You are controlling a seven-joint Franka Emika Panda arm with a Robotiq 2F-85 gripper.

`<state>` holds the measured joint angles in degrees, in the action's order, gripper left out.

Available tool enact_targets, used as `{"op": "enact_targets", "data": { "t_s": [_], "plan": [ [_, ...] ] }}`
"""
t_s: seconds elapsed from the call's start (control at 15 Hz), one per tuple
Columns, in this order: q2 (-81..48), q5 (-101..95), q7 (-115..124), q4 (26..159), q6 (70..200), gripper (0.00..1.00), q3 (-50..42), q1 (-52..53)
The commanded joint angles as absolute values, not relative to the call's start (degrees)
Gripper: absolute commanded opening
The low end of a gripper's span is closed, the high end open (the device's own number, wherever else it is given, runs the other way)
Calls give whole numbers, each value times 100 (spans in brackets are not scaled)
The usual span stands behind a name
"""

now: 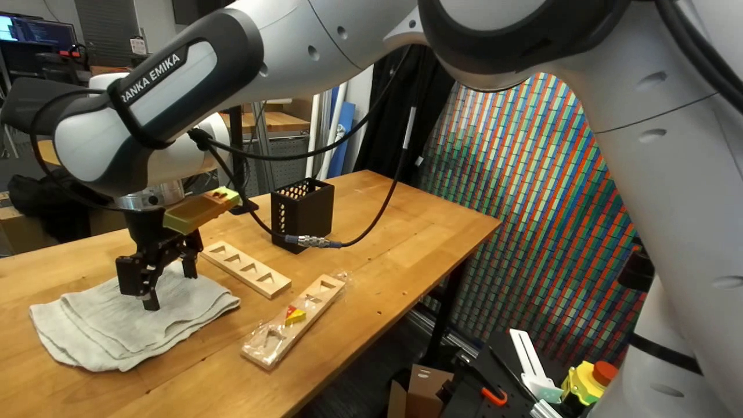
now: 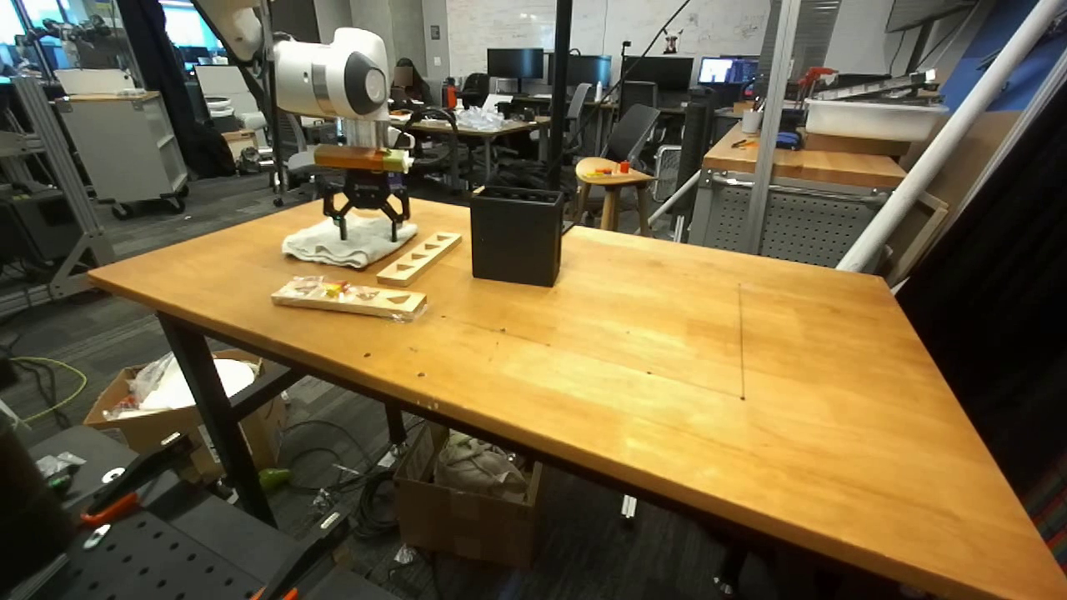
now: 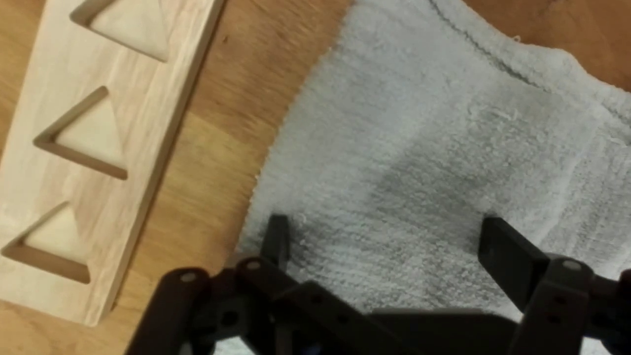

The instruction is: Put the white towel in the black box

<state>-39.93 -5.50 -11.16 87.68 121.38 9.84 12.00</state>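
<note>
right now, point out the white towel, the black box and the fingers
White towel [image 1: 125, 322], in an exterior view, on its top layer
Black box [image 2: 515, 240], in an exterior view, on its plain side wall
Fingers [image 3: 512, 262], in the wrist view, on one finger's tip

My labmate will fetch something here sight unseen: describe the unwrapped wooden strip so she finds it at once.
On the wooden table, find the upright black box. Between it and the white towel lies a flat, pale wooden strip with a row of triangular recesses. Its wood is bare, which sets it apart from the similar plastic-wrapped strip nearby.
</note>
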Motion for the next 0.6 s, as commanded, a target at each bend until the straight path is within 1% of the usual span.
{"op": "enact_targets", "data": {
  "t_s": [0.0,0.13,0.2,0.27,0.53],
  "plan": [
    [-4329,-612,-1105,8308,12152,100,910,1252],
    [-4411,-609,-1130,8186,12129,100,899,1241],
    [-4442,-621,-1134,8137,12112,75,881,1238],
    [-4416,-622,-1097,8131,12088,73,865,1244],
    [-4152,-607,-1067,8245,11993,42,823,1204]
  ]
}}
